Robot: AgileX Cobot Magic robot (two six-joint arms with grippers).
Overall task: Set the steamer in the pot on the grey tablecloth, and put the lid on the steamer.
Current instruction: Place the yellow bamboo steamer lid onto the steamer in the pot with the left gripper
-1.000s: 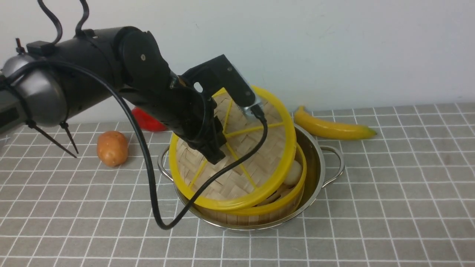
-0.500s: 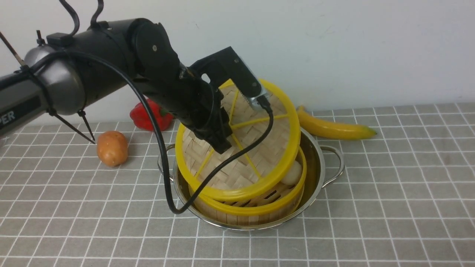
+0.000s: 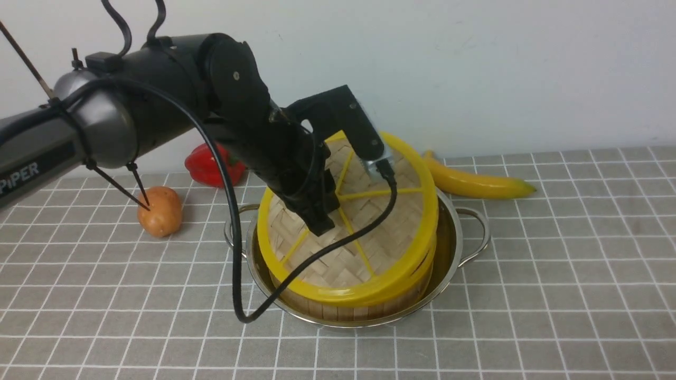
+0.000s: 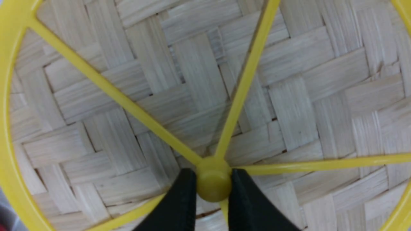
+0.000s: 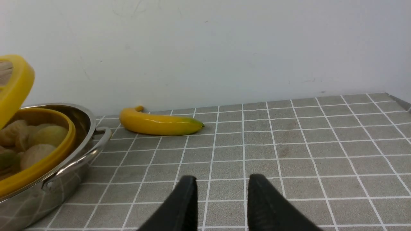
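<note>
The pot [image 3: 449, 237] stands on the grey tablecloth [image 3: 554, 295], its two loop handles out to either side. Inside the pot sits the steamer [image 3: 348, 312], and the right wrist view shows pale toy food [image 5: 48, 134] within it.

The left arm [image 3: 158, 95] reaches in from the left of the pot, high up, then bends at the wrist and slopes down over the pot, its gripper end pointing down and away from the front camera. A black cable [image 3: 236, 264] hangs from the wrist in a long loop that passes in front of the lid. The fingers of the left gripper [image 4: 213, 182] are closed on the small yellow knob [image 4: 214, 186] of the lid [image 3: 391, 245]. The lid is held over the pot, tilted, with a gap above the steamer on the side seen from the right wrist; whether its near edge touches the steamer cannot be told.

The fingers of the right gripper [image 5: 221, 184] are open, standing apart to the right of the pot, facing forward over the cloth.

A yellow banana [image 3: 475, 186] lies beyond the pot and to its right. A red pepper [image 3: 203, 168] lies beyond the pot on the left, and a brown potato [image 3: 161, 220] lies left of the pot, partly crossed by a thin tie end from the arm.
</note>
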